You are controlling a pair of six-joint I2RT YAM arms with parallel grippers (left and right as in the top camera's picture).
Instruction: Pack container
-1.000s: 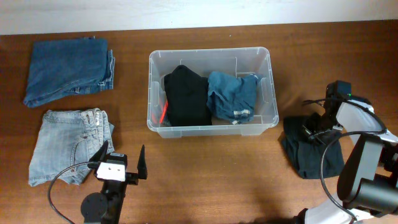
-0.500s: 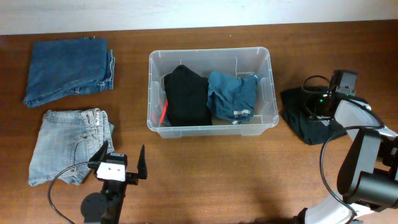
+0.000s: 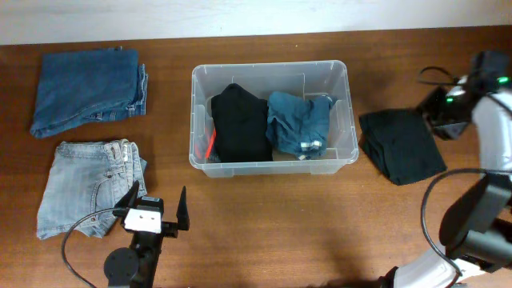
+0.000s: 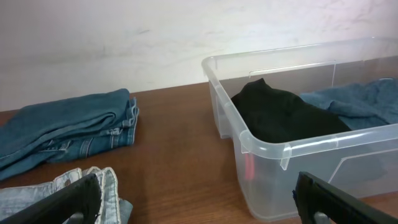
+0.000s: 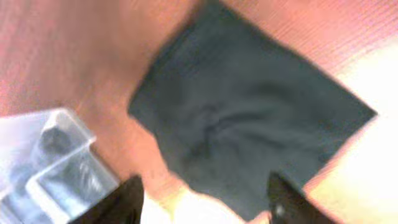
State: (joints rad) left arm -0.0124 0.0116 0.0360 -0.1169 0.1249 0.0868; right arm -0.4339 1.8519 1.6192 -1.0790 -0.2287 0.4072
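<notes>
Right end effector: fingers are standing apart and gripping nothing. The wrist view is blurring badly, so finer detail is not readable. The end effector is hovering at the upper right of the overhead frame, at the edge of a black cloth. The cloth is lying flat on the worktop, near the container's right wall but apart from it.

Left end effector: it is sitting at the lower left of the overhead frame with its jaws gaping wide. Nothing is lying between the fingers. A black cable is looping off the arm beside it.

Container: it is standing open-topped in the upper middle of the overhead frame, clear-walled and square to the worktop edge. A black folded garment is filling its left half. A crumpled blue garment is filling the right half, and the two are touching. A red streak is showing at the lower left of the black garment; what it is I cannot tell.

Further left, folded dark jeans are lying at the upper left of the frame. Paler jeans are lying just below them. Their right edge is running close beside the left end effector's nearer finger.
</notes>
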